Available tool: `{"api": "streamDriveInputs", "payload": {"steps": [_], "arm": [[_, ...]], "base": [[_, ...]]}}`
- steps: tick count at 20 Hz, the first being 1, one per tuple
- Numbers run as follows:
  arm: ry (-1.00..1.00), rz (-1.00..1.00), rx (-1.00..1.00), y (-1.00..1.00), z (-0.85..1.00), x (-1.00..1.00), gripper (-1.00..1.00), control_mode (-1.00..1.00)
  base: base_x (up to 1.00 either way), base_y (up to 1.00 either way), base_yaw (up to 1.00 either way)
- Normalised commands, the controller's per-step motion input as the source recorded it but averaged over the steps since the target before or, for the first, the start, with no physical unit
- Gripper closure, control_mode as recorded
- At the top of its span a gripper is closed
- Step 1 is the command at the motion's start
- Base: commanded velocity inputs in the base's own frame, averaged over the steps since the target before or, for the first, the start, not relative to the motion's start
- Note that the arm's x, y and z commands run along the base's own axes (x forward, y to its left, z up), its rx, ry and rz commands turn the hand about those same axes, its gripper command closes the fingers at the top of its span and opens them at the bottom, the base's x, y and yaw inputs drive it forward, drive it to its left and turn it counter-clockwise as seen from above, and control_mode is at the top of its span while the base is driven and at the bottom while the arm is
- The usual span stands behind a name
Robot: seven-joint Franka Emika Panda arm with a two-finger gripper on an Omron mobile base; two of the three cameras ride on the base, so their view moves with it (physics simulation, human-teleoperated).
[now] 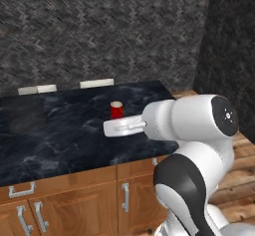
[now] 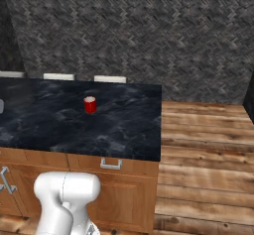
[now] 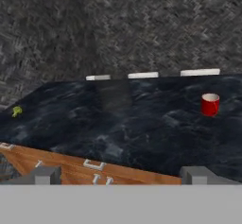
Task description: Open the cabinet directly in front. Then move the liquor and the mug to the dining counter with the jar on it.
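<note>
The red mug stands upright on the dining counter, a black marbled top over brown cabinet fronts. My gripper is open, its two grey tips wide apart with nothing between them. In the left base view the white hand hovers over the counter just in front of the mug, apart from it. In the hand view the mug sits ahead at the right. The liquor, the cabinet and the jar are out of view.
White flat strips line the counter's far edge before a dark herringbone wall. A small green thing lies on the counter's left part. A pale grey object is cut by the left edge. Wooden floor lies right of the counter.
</note>
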Motion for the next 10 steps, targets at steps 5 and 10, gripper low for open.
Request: {"api": "streamDriveInputs", "payload": {"steps": [5,10], "arm": [[0.2,-0.01,0.0,-0.01,0.0,0.0,-1.0,-1.0],[0.16,-0.03,0.0,0.0,0.0,0.0,-1.0,-1.0]], "base": [[0.0,0.0,0.0],[0.0,0.0,0.0]]}}
